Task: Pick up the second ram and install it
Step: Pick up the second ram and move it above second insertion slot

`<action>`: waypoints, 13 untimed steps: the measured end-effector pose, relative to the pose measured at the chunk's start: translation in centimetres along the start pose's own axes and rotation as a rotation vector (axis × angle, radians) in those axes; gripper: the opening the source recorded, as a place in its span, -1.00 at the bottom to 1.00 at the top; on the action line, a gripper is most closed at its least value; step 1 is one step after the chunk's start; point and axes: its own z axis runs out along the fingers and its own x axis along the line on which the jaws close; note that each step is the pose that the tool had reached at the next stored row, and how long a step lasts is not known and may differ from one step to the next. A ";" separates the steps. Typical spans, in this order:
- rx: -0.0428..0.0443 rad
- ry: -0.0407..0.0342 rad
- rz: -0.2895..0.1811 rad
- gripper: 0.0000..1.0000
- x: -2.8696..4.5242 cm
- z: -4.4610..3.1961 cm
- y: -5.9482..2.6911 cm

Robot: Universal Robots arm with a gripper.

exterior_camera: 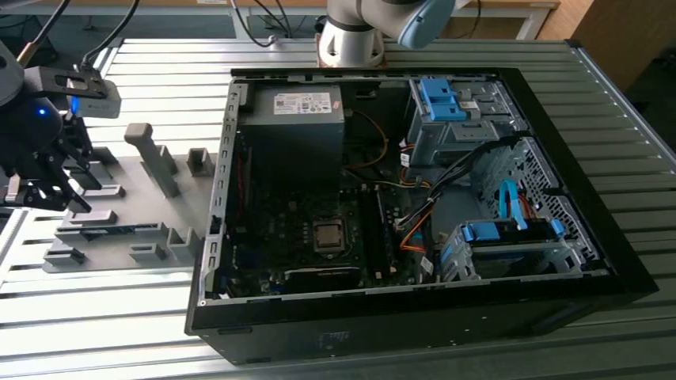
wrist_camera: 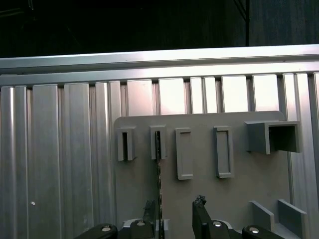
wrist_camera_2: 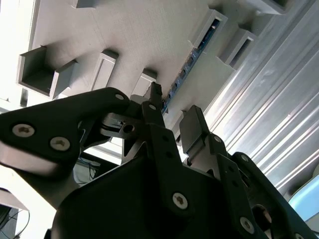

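While the end effector [wrist_camera: 174, 211] hangs over the grey holder plate [exterior_camera: 158, 207] on the slatted aluminium worktop [exterior_camera: 158, 63], its fingers [wrist_camera_2: 192, 124] stand apart and clamp nothing. The second ram [wrist_camera_2: 192, 63] sits on edge in a slot of the plate, running between the fingers in both wrist views, closer to one of them. Judged from this, the pick is not yet made. Installation in the open computer case [exterior_camera: 423, 79], right beside the plate, remains.

Robotics lab bench: opened computer case [exterior_camera: 423, 321] on slatted aluminium table [exterior_camera: 618, 103], grey fixture tray [exterior_camera: 158, 210].
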 end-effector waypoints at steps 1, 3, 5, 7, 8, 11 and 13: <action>0.0002 0.0000 0.000 -0.15 0.00 0.00 0.00; 0.0003 -0.0001 0.000 -0.15 0.01 0.01 0.00; 0.0003 -0.0001 -0.001 -0.15 0.04 0.07 0.00; 0.0000 0.0002 -0.004 -0.15 0.14 0.16 0.00; 0.0001 0.0002 -0.007 -0.15 0.20 0.23 0.00; -0.0001 0.0002 -0.013 -0.15 0.34 0.60 0.03; -0.0002 0.0003 -0.015 -0.15 0.43 0.93 0.04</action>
